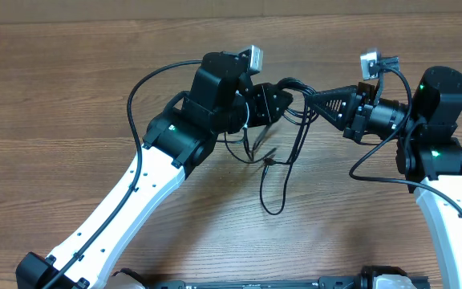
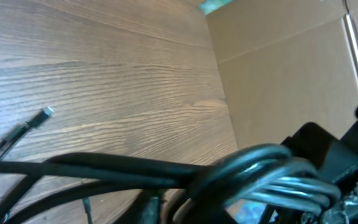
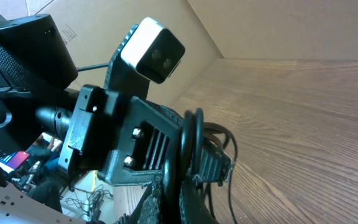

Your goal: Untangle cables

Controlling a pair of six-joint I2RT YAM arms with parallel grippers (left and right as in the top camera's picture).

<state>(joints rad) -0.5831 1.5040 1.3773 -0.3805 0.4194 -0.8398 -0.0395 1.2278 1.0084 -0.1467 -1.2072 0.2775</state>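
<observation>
Nearest your base, a slack loop (image 1: 262, 190) of the cables (image 2: 123, 167) is in the air above the desk (image 1: 70, 96), hanging down from the bundle above it. Just beyond, a small plug (image 1: 268, 160) hangs above the wood. The left wrist view shows another plug end (image 2: 45, 113) hanging free.

Further out, your two arms meet over the middle of the desk with the bundle lifted between them. Your right gripper (image 1: 321, 100) is fully closed. In its wrist view the cords rise from where its fingers sit, so it looks clamped on the bundle. Your left gripper (image 1: 277, 100) is right at the bundle from the other side. The cords run straight across its camera, but its fingers are hidden, so you cannot tell how wide it is or whether it has a hold.

As for progress, you look to be early. Several strands are bunched together between the grippers, with only a loop and a couple of ends hanging clear. No cord lies separated on its own. Pulling each one out and laying it apart is all yet to do.

Beyond the arms there is bare desk and a cardboard wall (image 2: 278, 74).
</observation>
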